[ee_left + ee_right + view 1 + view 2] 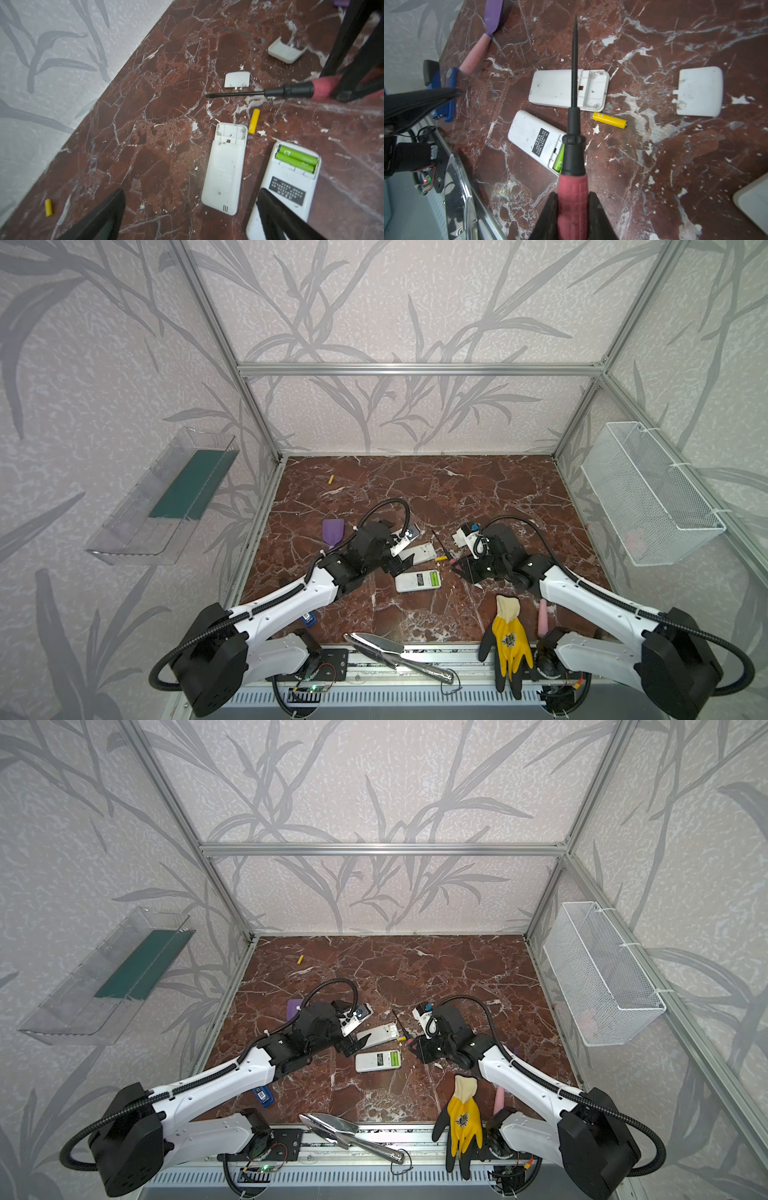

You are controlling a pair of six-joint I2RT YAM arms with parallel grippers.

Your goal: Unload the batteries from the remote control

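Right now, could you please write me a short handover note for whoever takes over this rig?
Left gripper: open, holding nothing.
Right gripper: shut on the screwdriver.
Done: one remote empty, bay open; yellow battery beside it, second yellow battery far back left.
Left: green batteries sit in the other remote; lever them out, probably with the screwdriver.

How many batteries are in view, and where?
4. A green battery and second green battery sit in the labelled remote; one yellow battery lies beside the emptied remote; a far yellow battery lies near the back left corner. None look hidden.
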